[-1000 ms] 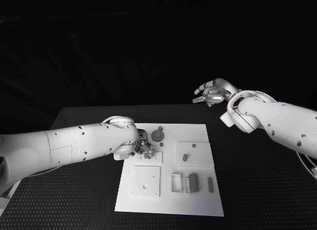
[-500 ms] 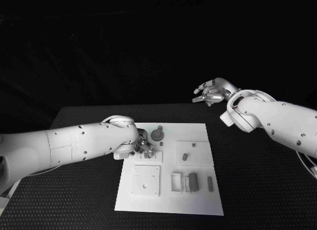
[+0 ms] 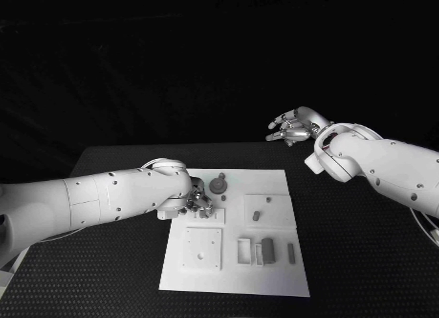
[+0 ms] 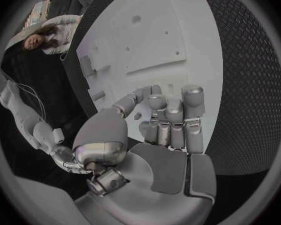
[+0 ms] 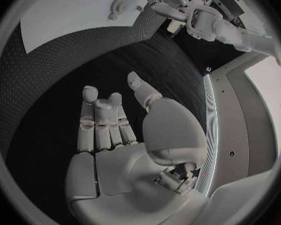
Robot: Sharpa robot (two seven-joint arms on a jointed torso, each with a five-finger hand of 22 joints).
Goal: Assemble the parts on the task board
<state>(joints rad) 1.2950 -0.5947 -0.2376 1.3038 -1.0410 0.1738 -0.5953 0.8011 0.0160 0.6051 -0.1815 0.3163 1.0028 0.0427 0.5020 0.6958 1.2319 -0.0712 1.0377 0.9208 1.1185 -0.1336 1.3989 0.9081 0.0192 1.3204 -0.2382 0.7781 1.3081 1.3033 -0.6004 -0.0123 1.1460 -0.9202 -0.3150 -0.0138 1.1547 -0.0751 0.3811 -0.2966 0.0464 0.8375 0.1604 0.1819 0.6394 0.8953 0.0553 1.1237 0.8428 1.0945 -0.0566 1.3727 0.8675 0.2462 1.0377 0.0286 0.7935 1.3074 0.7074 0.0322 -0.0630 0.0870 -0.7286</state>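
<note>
The white task board [image 3: 277,278] lies in the middle of the black table. My left hand [image 3: 195,204] is down on its far left corner, fingers curled over a small oblong plate [image 3: 212,216]. In the left wrist view a small grey piece [image 4: 137,116] sits between the thumb and the curled fingers [image 4: 172,120]; whether it is pinched is unclear. A round grey part [image 3: 219,185] stands just right of that hand. My right hand [image 3: 294,127] hangs above the table's far edge, fingers apart and holding nothing. The board [image 5: 72,10] also shows in the right wrist view.
On the board lie a small peg [image 3: 256,215], a larger square plate [image 3: 201,250], a white frame [image 3: 245,252], a dark block [image 3: 267,250] and a thin strip [image 3: 290,252]. Bare black table [image 3: 373,265] lies either side of the board.
My left hand's fingers have stayed still on the board's far left corner. The right hand has stayed where it was.
</note>
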